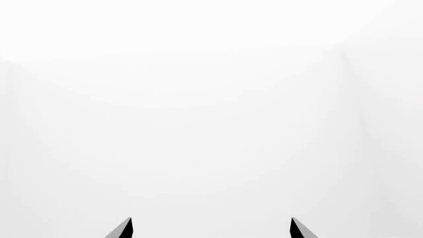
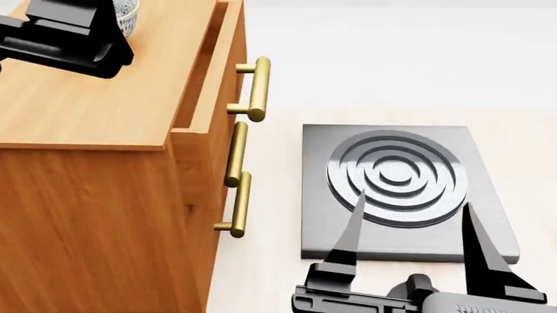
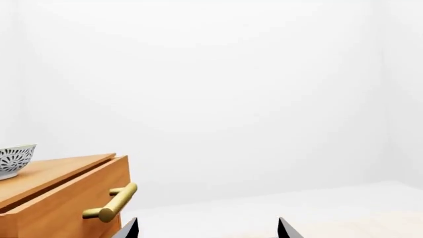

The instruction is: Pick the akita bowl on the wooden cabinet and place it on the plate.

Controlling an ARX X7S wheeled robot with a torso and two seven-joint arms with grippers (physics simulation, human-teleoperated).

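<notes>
Left wrist view: left end effector (image 1: 210,229) spread apart, grasping nothing. Head view: akita bowl (image 2: 127,14) sits at the wooden cabinet (image 2: 96,104) top's far edge, unlifted; right end effector (image 2: 409,228) released over the stove (image 2: 396,189). Right wrist view: no plate visible; pick and placement remain.

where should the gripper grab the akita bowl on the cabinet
Grip the akita bowl by its thin upper rim, coming down from above with one finger inside and one outside. It sits upright and open-topped on the wooden cabinet, and its flared, curved wall suits a side grasp poorly.
</notes>
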